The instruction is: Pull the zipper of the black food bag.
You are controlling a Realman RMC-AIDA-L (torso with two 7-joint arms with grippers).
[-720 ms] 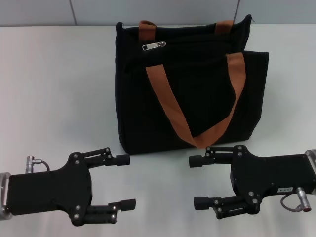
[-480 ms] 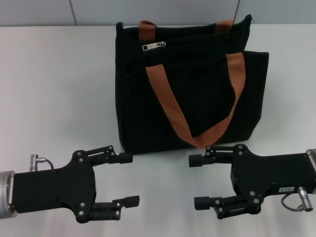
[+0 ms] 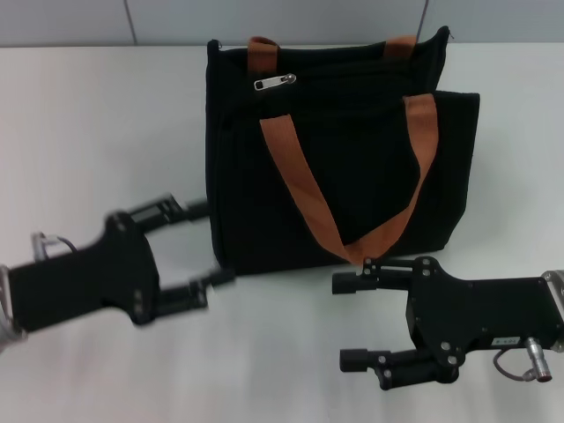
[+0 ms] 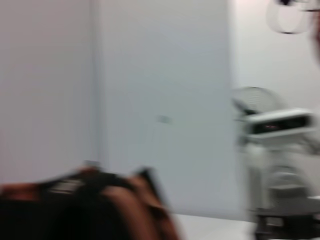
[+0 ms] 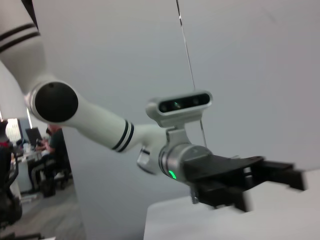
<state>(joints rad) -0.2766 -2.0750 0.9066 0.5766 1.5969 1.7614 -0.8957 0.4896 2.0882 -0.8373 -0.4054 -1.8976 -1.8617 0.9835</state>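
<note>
Beside the black food bag (image 3: 339,150), left pincer (image 3: 204,245) spread wide

Bag (image 3: 339,167) sits mid-table (image 3: 88,132), toward the back. Zipper (image 3: 275,81) on its top edge, left end, between the 2 handle ends there. Left gripper (image 3: 196,245) just beside bag's lower-left corner, fingers spread. Right gripper (image 3: 348,322) in front of bag's right half, apart from it, fingers spread.

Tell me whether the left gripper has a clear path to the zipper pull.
Probably yes. The left gripper is open beside the black food bag, and the zipper lies exposed near the top edge, straps clear of it.
</note>
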